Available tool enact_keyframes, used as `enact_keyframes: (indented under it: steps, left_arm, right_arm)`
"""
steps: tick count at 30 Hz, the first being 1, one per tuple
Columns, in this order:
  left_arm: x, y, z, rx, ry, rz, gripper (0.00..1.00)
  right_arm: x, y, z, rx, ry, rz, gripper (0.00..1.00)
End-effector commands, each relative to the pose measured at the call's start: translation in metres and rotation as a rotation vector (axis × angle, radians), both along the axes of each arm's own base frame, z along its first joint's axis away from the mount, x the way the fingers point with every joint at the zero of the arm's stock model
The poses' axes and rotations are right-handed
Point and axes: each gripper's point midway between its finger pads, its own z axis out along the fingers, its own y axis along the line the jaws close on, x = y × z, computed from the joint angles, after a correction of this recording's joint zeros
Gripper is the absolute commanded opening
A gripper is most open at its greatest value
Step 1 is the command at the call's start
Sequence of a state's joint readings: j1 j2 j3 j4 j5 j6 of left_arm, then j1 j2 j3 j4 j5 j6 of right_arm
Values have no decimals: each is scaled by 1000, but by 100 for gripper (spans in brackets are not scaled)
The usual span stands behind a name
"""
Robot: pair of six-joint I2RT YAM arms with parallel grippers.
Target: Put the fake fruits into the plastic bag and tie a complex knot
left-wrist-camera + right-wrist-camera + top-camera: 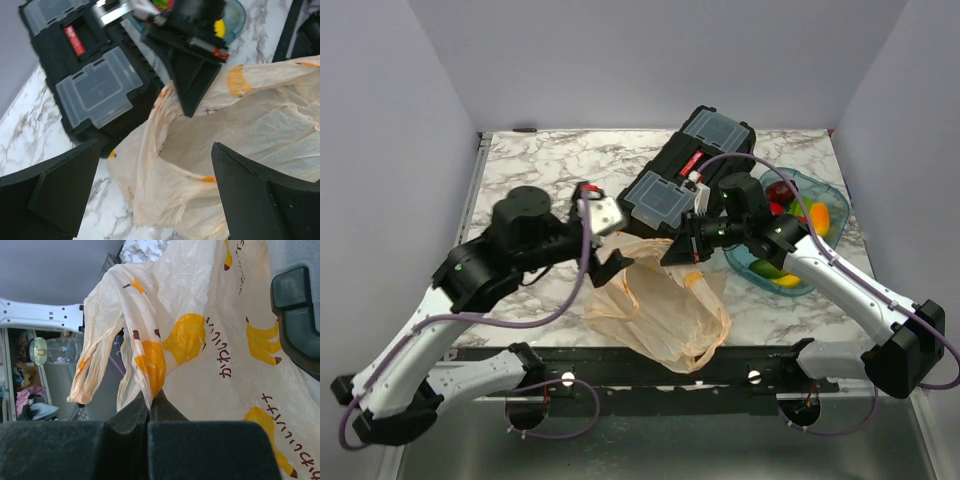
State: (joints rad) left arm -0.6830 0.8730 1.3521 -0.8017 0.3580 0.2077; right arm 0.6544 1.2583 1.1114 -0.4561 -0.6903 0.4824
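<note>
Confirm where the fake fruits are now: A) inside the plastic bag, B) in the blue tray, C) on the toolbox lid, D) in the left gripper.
B: the fake fruits lie in the blue tray, apart from the plastic bag that the right gripper pinches.

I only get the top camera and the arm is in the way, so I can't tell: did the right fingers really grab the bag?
Observer: Yes. The right wrist camera shows the right fingers shut on a fold of the plastic bag.
Operator: Is anything drawn on it?
Observer: Yellow banana pictures and brown writing are printed on it.
Operator: What about the other arm?
Observer: The left wrist camera shows the left fingers wide open. The bag shows in the gap between them, and they are not gripping it.
</note>
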Motion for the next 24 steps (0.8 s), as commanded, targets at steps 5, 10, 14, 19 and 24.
enact_keyframes:
  steps: [5, 10, 14, 19, 24]
  left_arm:
    - [21, -56, -39, 259, -251, 45, 98]
    - [46, -11, -97, 434, -259, 225, 99]
    - [63, 46, -137, 563, -143, 372, 99]
    - [60, 82, -148, 466, 44, 414, 92]
    - [21, 37, -147, 291, 220, 139, 59]
  right_arm:
    - [12, 6, 8, 25, 12, -43, 1]
    - [5, 1, 12, 53, 39, -14, 1]
    - [-2, -2, 14, 69, 44, 32, 1]
    - [-13, -9, 10, 37, 6, 121, 1]
    - [-7, -13, -2, -27, -72, 175, 1]
